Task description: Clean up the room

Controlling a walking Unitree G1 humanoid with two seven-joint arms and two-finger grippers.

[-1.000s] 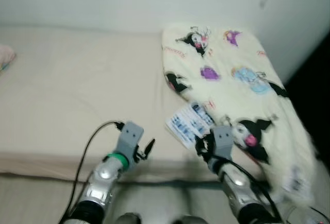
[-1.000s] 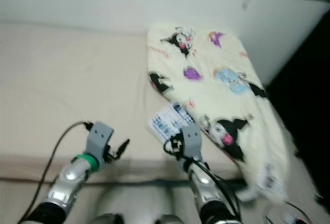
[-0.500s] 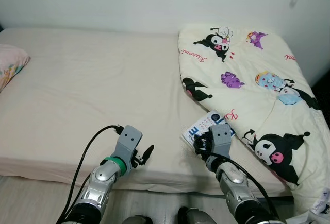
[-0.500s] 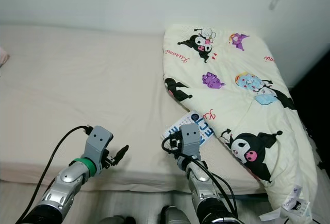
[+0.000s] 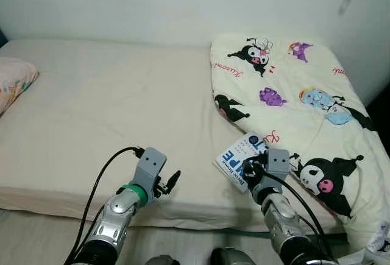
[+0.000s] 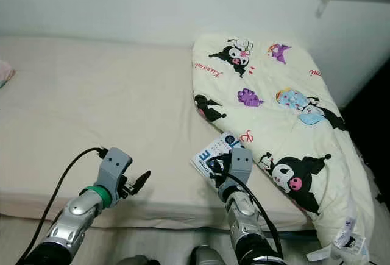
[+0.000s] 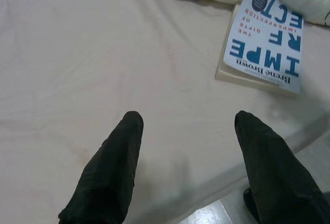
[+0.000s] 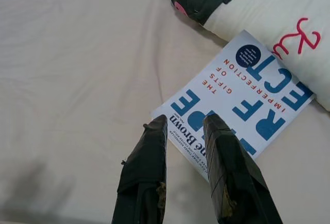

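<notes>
**Closing on the book at the mattress edge**

Settling after a blurred, tilted sweep a second ago, the head view now looks squarely down on the bed (image 5: 91,113), so most of the apparent shift is the camera's, not the things'. The cartoon-print duvet (image 5: 292,94) lies heaped over the bed's right side, a pillow (image 5: 13,79) at the far left.

The real change is the right gripper (image 8: 185,126): half a second ago it hung over the near part of the book (image 5: 244,155); now it has slid right, and its fingers, set a little apart and holding nothing, reach over the book's near edge. The book lies flat on the sheet, its far corner tucked against the duvet. That reads as lining up a grasp, not yet made.

The left gripper (image 7: 188,121) hovers over bare sheet, fingers spread wide, well left of the book.
</notes>
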